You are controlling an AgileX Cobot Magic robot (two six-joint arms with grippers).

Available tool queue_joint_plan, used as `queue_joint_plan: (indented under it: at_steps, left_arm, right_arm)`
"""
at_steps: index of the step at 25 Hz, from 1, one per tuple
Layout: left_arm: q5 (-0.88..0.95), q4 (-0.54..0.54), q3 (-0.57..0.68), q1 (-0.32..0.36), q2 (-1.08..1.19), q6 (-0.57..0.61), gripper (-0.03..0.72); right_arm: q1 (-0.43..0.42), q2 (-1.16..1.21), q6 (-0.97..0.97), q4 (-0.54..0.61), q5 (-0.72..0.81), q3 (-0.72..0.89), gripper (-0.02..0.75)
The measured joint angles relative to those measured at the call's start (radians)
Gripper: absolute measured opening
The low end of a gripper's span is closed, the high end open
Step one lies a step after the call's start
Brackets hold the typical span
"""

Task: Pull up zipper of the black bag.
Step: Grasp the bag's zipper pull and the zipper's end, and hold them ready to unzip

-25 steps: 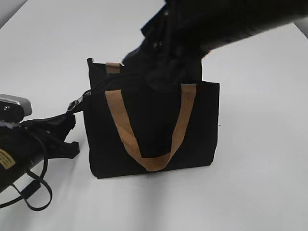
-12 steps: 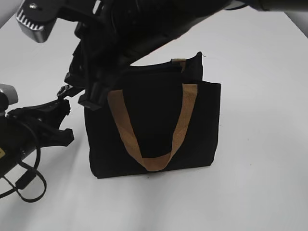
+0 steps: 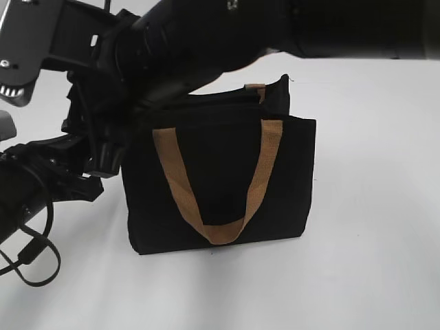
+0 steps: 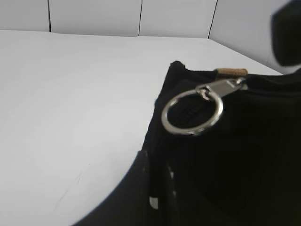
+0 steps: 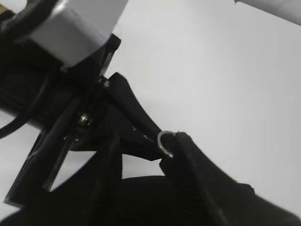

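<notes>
Two robot arms meet at the left end of the black bag (image 3: 220, 182), upright on a white tabletop (image 3: 371, 275). Right gripper (image 5: 167, 153) jaws are part open near the zipper (image 4: 221, 87) ring; left gripper (image 3: 72, 168) jaws unclear.

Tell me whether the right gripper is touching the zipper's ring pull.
Not touching. In the right wrist view a finger of the right gripper is in front of the ring pull, covering part of it.
</notes>
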Motion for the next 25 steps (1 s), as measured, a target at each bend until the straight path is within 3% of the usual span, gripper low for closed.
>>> queue_joint_plan:
  at_steps: [16, 25]
  left_arm:
    - [0.0, 0.001, 0.0, 0.0, -0.003, 0.0, 0.012]
    - [0.0, 0.002, 0.0, 0.0, -0.003, 0.0, 0.012]
  right_arm:
    - [0.0, 0.079, -0.109, -0.004, -0.07, -0.027, 0.293]
    - [0.0, 0.11, -0.111, -0.025, -0.121, -0.027, 0.253]
